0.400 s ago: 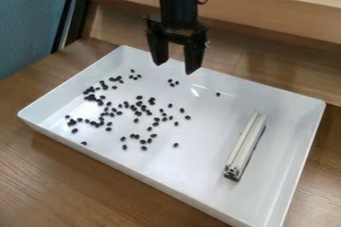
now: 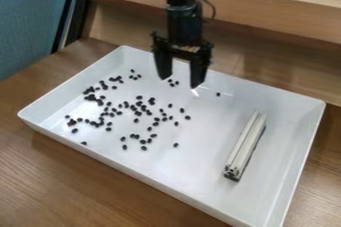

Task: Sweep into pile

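My gripper hangs over the back middle of the white tray, its two fingers spread open with nothing between them. Small black beans lie scattered over the left half and middle of the tray, densest at the left and centre. One lone bean sits right of the gripper, towards the back wall. On the right side of the tray floor lies a pale slotted metal bar, slanting from upper right to lower left, apart from the gripper and the beans.
The tray's raised walls surround the beans and bar. It stands on a brown wooden table. Behind it runs a wooden ledge, and a blue fabric panel stands at the upper left.
My gripper has come lower and slightly to the right in the view, still open. The beans, the bar and the tray have not moved.
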